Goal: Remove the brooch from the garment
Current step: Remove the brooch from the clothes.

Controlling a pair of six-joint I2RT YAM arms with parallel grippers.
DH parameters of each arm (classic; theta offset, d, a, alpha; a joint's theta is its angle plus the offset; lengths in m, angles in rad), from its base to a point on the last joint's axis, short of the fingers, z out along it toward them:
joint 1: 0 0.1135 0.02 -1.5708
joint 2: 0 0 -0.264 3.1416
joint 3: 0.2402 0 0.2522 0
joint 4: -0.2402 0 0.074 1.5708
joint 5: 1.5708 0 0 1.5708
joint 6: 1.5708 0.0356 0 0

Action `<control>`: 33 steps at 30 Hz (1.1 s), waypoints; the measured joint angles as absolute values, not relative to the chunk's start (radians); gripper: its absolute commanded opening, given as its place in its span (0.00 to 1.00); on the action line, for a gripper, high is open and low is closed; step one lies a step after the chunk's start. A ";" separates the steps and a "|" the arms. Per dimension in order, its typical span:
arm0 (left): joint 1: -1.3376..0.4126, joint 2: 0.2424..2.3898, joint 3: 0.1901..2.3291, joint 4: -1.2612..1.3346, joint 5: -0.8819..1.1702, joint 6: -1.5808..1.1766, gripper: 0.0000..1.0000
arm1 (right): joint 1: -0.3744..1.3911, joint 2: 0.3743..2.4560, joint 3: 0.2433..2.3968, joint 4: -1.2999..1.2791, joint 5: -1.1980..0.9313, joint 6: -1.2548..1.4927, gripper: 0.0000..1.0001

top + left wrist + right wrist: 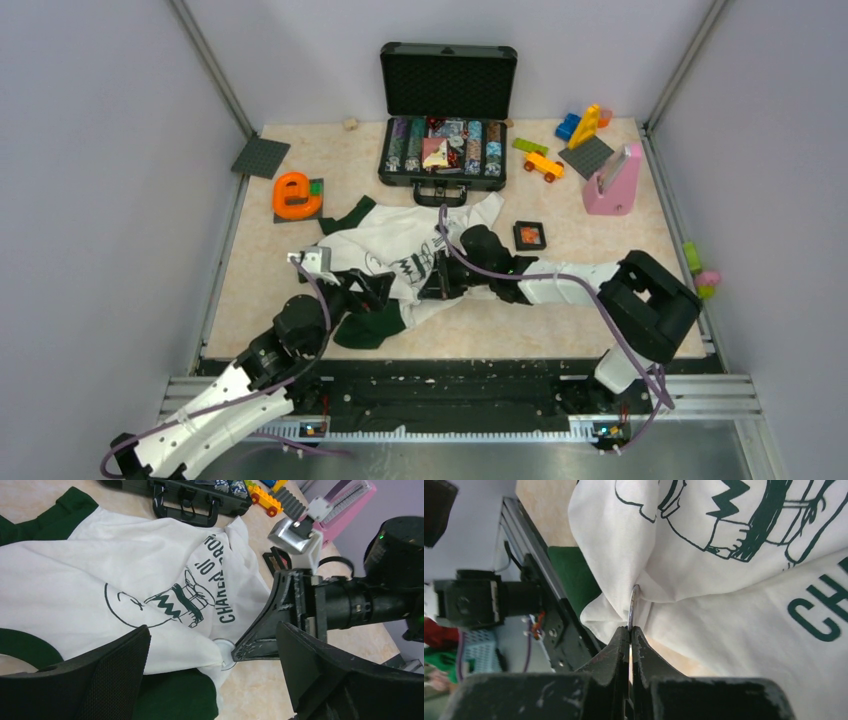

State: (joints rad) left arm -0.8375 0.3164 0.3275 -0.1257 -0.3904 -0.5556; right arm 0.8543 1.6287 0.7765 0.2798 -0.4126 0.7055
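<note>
The garment is a white T-shirt (385, 245) with green sleeves and a green print, lying crumpled mid-table. No orange-red pin shows on it. My right gripper (630, 630) is shut on the edge of a thin round disc (632, 605) with a shiny rim, fixed at the shirt's lower hem. The disc's face is hidden. In the left wrist view the disc (225, 661) peeks out from under the hem, with the right fingertips (260, 642) on it. My left gripper (212, 630) is open and empty, well above the hem and green sleeve (170, 695).
An open black case (445, 120) of chips stands behind the shirt. A small black square (529, 235) holding something orange-red lies to its right. An orange letter "e" (293, 195) is at left. An orange toy car (544, 165), bricks and a pink stand (612, 180) are at back right.
</note>
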 measured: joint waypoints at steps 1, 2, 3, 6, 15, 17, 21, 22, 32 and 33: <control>-0.838 0.318 0.321 -0.125 -0.387 -0.556 0.99 | 0.854 1.615 0.782 0.257 -0.411 0.661 0.00; -0.838 0.323 0.318 -0.125 -0.385 -0.556 0.99 | 0.854 1.600 0.785 0.239 -0.408 0.625 0.00; -0.838 0.330 0.318 -0.124 -0.381 -0.556 0.99 | 0.854 1.579 0.786 0.225 -0.405 0.583 0.00; -0.838 0.370 0.318 -0.112 -0.370 -0.554 0.99 | 0.854 1.521 0.786 0.208 -0.390 0.491 0.00; -0.838 0.524 0.344 -0.061 -0.268 -0.467 0.86 | 0.854 1.446 0.807 0.132 -0.351 0.305 0.00; -0.838 0.529 0.344 -0.031 -0.248 -0.448 0.85 | 0.852 1.428 0.807 0.126 -0.342 0.288 0.00; -0.838 0.529 0.320 0.075 -0.222 -0.434 0.85 | 0.848 1.380 0.798 0.155 -0.340 0.276 0.00; -0.838 0.529 0.312 0.098 -0.220 -0.430 0.85 | 0.848 1.366 0.792 0.165 -0.340 0.274 0.00; -0.838 0.611 0.292 0.254 -0.207 -0.354 0.69 | 0.846 1.287 0.768 0.200 -0.334 0.238 0.00; -0.838 0.627 0.292 0.270 -0.204 -0.348 0.66 | 0.846 1.280 0.765 0.201 -0.334 0.236 0.00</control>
